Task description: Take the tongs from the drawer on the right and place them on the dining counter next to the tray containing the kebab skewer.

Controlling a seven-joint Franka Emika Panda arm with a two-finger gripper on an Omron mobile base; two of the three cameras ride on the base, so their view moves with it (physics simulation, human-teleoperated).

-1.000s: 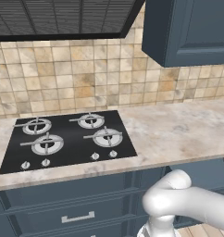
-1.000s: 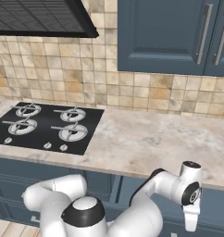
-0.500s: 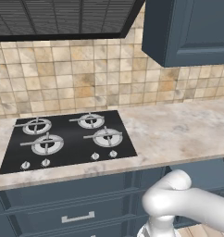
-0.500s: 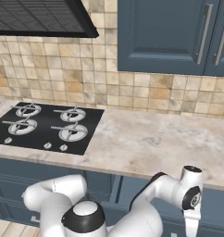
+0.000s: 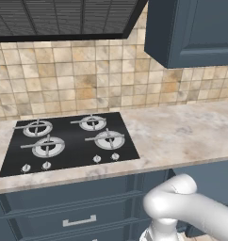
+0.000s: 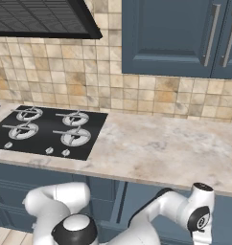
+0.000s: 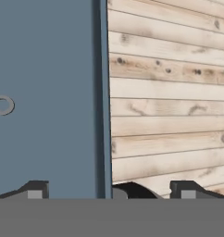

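Tongs: not seen; presumably inside the right drawer, which is already being pulled open. The navy front between the finger tips is the target drawer's.

Claw: 2 finger tips spread wide apart, the open drawer's front panel between them, nothing held. Wide stance judged to be for straddling the drawer's front panel to pull it open, no grip yet.

Hand view: navy inside of the open drawer ahead of the left tip, with a small grey ring on it, beyond that tip; pale wood floor planks ahead of the right tip. So the claw hangs low, pointing down over the open drawer, straddling its front panel.

Right base view: the hand sits below the stone worktop, with the black hob up and off to one side.

Step judged: pulling the drawer open, drawer already partly out.
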